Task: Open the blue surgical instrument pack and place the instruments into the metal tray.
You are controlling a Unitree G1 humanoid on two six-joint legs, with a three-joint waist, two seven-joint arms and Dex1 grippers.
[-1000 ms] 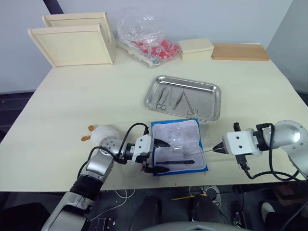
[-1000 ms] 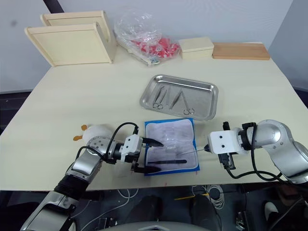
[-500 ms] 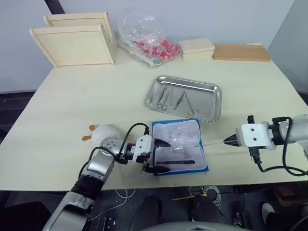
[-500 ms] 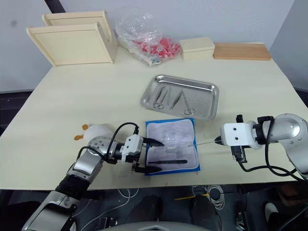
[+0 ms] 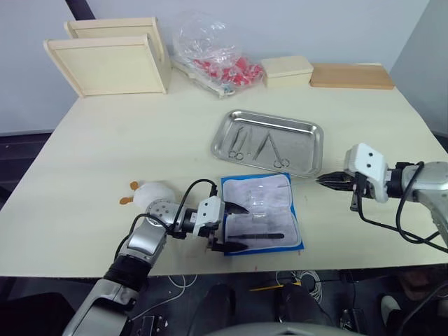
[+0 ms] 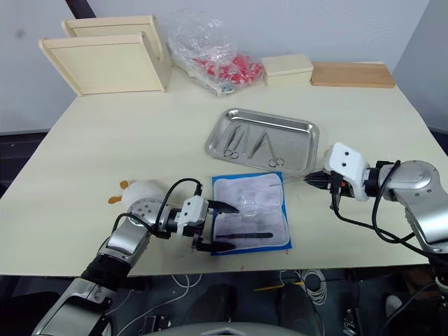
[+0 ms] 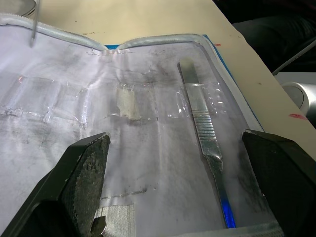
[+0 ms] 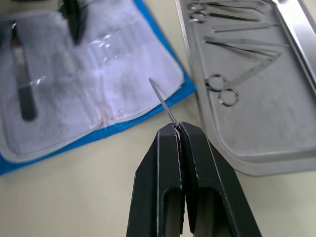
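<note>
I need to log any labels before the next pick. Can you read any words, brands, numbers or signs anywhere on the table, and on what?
No readable text.
Open blue pack: whitish pocket panel, no print legible; the tool left in it shows ridges, no marking.
Metal tray: no stamp or label visible.
Plastic bag with red items: any print too small to read.
Wooden trays and box: plain.
</note>
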